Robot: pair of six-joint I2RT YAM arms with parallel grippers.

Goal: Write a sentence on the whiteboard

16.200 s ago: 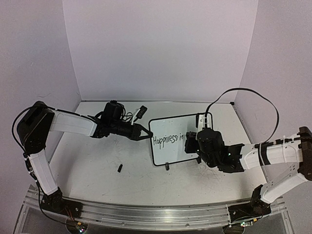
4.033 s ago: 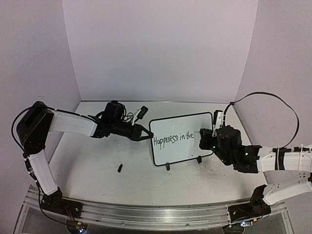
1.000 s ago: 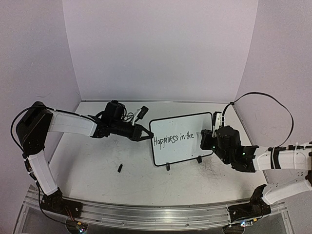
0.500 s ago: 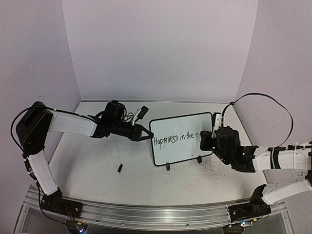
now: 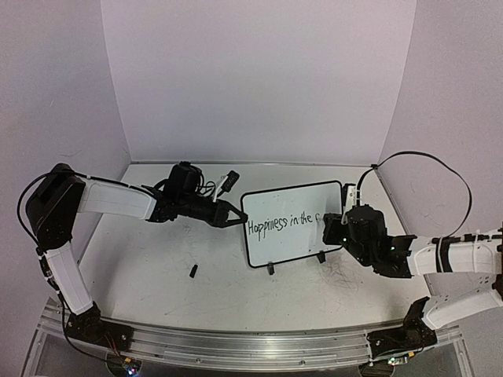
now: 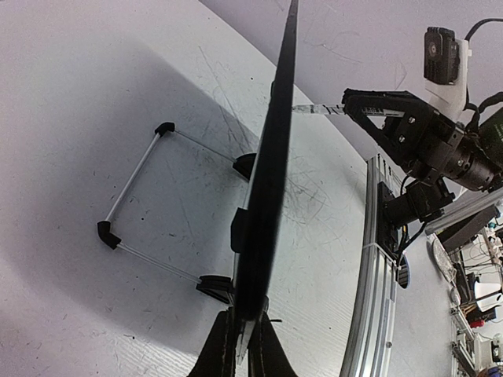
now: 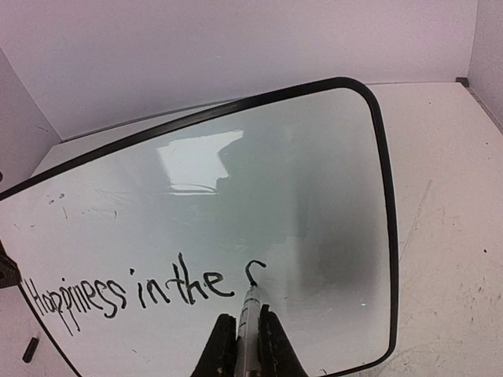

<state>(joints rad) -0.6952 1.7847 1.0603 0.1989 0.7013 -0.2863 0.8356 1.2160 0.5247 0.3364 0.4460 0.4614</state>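
Note:
The whiteboard (image 5: 289, 204) stands tilted on its feet mid-table. Its left edge is pinched by my left gripper (image 5: 236, 221), which is shut on the black frame (image 6: 271, 173), seen edge-on in the left wrist view. The sentence (image 7: 126, 294) reads "Happiness in the", followed by a fresh hooked stroke (image 7: 253, 271). My right gripper (image 7: 244, 323) is shut on a marker (image 7: 250, 310) whose tip touches the board at the lower end of that stroke. In the top view the right gripper (image 5: 334, 228) sits at the board's right part.
A small black cap (image 5: 193, 271) lies on the table in front of the left arm. The board's wire stand (image 6: 134, 184) rests behind it. Walls close in on three sides, and an aluminium rail (image 5: 236, 345) runs along the near edge.
The right gripper has shifted slightly with the marker and drawn a short hooked stroke after "the". The left arm and the board have stayed still.

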